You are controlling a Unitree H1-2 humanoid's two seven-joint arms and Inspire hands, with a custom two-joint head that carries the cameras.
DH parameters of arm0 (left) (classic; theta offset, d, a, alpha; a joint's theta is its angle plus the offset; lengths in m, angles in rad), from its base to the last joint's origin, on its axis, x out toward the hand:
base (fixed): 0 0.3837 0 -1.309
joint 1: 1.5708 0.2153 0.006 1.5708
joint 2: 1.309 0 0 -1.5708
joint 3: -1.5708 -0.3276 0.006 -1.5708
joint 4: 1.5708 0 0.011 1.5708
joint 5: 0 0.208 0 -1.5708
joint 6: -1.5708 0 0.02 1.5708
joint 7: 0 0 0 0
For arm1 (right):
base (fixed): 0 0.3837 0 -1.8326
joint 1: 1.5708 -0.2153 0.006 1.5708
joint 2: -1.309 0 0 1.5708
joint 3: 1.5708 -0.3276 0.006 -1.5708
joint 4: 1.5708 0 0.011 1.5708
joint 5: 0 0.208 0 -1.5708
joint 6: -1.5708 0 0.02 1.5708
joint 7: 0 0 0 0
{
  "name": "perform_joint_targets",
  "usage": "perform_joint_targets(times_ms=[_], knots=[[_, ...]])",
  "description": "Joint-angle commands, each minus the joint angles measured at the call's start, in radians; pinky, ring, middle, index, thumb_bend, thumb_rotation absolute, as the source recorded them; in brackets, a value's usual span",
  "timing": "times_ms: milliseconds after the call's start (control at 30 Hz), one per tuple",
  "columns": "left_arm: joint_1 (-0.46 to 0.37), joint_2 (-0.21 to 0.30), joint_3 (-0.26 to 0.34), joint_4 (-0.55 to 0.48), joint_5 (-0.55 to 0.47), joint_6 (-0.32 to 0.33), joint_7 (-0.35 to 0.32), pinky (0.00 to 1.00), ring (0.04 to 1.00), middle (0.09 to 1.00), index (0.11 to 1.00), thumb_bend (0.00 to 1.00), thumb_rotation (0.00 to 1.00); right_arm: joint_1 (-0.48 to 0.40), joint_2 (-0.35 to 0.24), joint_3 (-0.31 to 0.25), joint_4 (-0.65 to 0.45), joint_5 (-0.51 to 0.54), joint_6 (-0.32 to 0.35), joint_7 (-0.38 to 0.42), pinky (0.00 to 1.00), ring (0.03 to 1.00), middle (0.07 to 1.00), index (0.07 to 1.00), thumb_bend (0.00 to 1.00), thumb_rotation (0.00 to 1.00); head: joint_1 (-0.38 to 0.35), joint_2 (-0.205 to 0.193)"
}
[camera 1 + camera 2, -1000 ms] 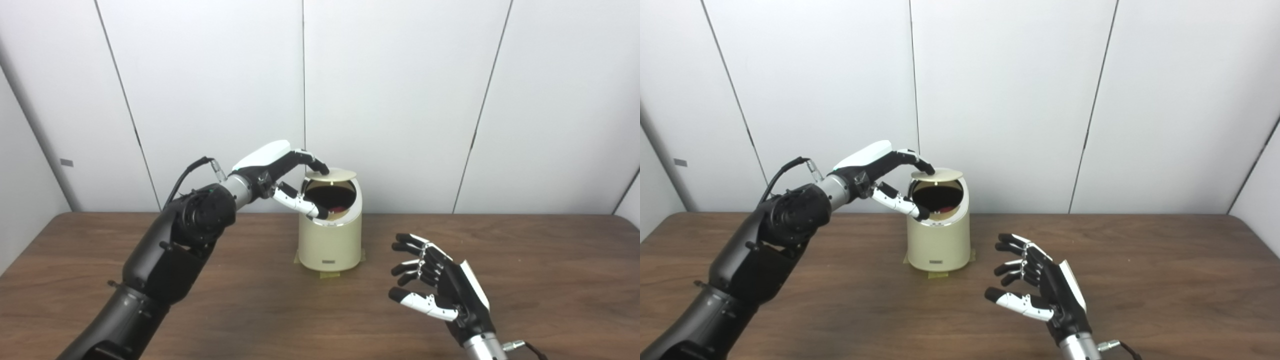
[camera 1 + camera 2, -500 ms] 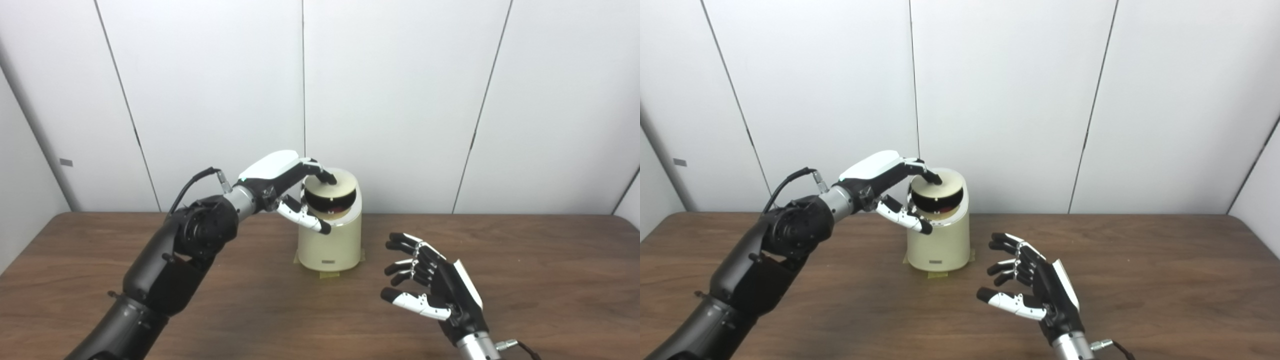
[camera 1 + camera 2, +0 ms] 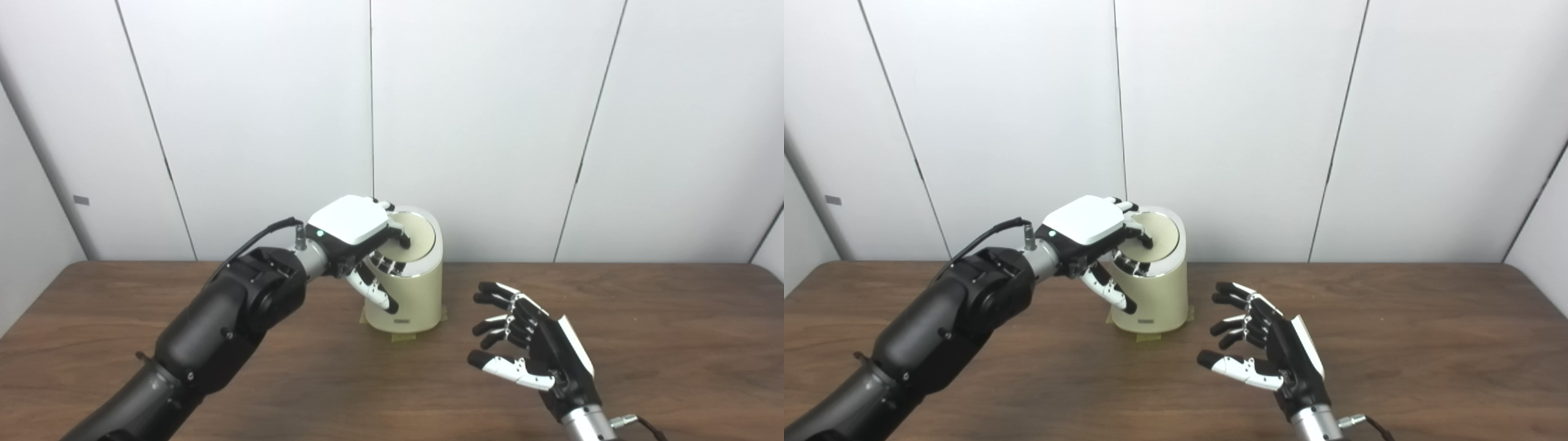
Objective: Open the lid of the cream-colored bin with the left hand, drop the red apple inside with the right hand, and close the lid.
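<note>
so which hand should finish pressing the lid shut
Left. The left hand already rests on the lid of the bin; the right hand hovers open, apart.

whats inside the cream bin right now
Nothing inside shows: the lid covers the cream bin opening, with the left hand resting on it. Any contents are hidden. The right hand is open, empty.

Your left hand [image 3: 355, 236] rolled palm-down and pushed the lid [image 3: 415, 234] shut — apple's out of sight now — right hand [image 3: 539, 352] stayed put.
</note>
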State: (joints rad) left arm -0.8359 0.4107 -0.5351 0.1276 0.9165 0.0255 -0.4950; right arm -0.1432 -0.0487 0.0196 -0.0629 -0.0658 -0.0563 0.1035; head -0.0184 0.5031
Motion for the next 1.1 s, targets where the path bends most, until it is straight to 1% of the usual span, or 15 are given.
perform_joint_targets(times_ms=[0,133,300,433,500,567,633,700,733,800,867,933,1000,1067], knots=[[-0.022,0.016,-0.005,-0.003,0.034,0.02,-0.052,1.0,0.976,0.799,0.771,0.96,0.4,-0.029,-0.004,0.0,-0.042,-0.004,-0.019,-0.015,0.44,0.559,0.754,0.768,0.71,0.3,-0.001,0.003],[-0.01,0.008,-0.007,-0.01,0.052,0.029,-0.072,1.0,0.977,0.808,0.777,0.97,0.4,-0.025,-0.003,-0.003,-0.049,0.001,-0.013,-0.015,0.45,0.564,0.757,0.766,0.72,0.32,-0.002,0.01],[0.006,0.004,-0.005,-0.01,0.044,0.014,-0.073,1.0,0.971,0.806,0.767,0.97,0.37,-0.022,-0.005,-0.003,-0.053,-0.004,-0.013,-0.016,0.45,0.564,0.761,0.765,0.71,0.33,-0.001,0.015],[0.01,0.005,-0.007,-0.014,0.039,0.004,-0.078,1.0,0.973,0.805,0.767,0.97,0.4,-0.02,-0.004,-0.003,-0.059,-0.004,-0.004,-0.017,0.45,0.568,0.759,0.763,0.72,0.34,-0.001,0.018],[0.012,0.005,-0.001,-0.023,0.028,0.005,-0.082,1.0,0.976,0.807,0.769,0.96,0.42,-0.019,-0.003,-0.004,-0.06,-0.004,-0.001,-0.018,0.45,0.571,0.761,0.764,0.72,0.33,0.0,0.017],[0.019,0.004,0.02,-0.034,-0.001,-0.002,-0.061,1.0,0.971,0.802,0.77,0.95,0.41,-0.018,-0.003,-0.003,-0.061,-0.008,-0.001,-0.019,0.45,0.57,0.756,0.76,0.72,0.33,0.0,0.017],[0.031,-0.003,0.053,-0.045,-0.034,-0.014,-0.015,1.0,0.96,0.796,0.773,0.94,0.4,-0.02,-0.005,-0.003,-0.057,-0.01,-0.005,-0.019,0.45,0.569,0.754,0.758,0.71,0.33,0.002,0.016],[0.05,-0.021,0.1,-0.051,-0.069,-0.025,0.056,1.0,0.943,0.793,0.786,0.92,0.39,-0.021,-0.006,-0.003,-0.053,-0.01,-0.008,-0.018,0.45,0.566,0.75,0.757,0.71,0.32,0.005,0.015],[0.061,-0.032,0.124,-0.054,-0.082,-0.028,0.093,1.0,0.941,0.808,0.811,0.89,0.38,-0.022,-0.005,-0.004,-0.052,-0.008,-0.009,-0.018,0.45,0.565,0.749,0.755,0.71,0.33,0.005,0.016],[0.079,-0.053,0.161,-0.059,-0.095,-0.035,0.155,1.0,0.957,0.879,0.873,0.85,0.38,-0.021,-0.005,-0.005,-0.051,-0.007,-0.01,-0.017,0.45,0.564,0.75,0.752,0.7,0.32,0.005,0.016],[0.095,-0.075,0.195,-0.058,-0.114,-0.049,0.216,1.0,0.972,0.934,0.921,0.82,0.35,-0.021,-0.005,-0.004,-0.049,-0.009,-0.015,-0.018,0.45,0.559,0.744,0.747,0.69,0.31,0.003,0.016],[0.115,-0.103,0.24,-0.055,-0.151,-0.061,0.274,1.0,0.985,0.961,0.948,0.81,0.31,-0.02,-0.006,-0.004,-0.047,-0.011,-0.019,-0.019,0.45,0.556,0.742,0.742,0.69,0.31,0.004,0.016],[0.133,-0.128,0.283,-0.051,-0.197,-0.072,0.323,1.0,0.996,0.981,0.976,0.8,0.31,-0.019,-0.007,-0.005,-0.048,-0.014,-0.017,-0.02,0.45,0.555,0.744,0.74,0.69,0.31,0.004,0.017],[0.156,-0.154,0.329,-0.053,-0.259,-0.082,0.362,0.97,1.0,0.996,0.993,0.79,0.32,-0.018,-0.008,-0.005,-0.049,-0.019,-0.017,-0.021,0.45,0.555,0.742,0.737,0.69,0.32,0.003,0.018]])
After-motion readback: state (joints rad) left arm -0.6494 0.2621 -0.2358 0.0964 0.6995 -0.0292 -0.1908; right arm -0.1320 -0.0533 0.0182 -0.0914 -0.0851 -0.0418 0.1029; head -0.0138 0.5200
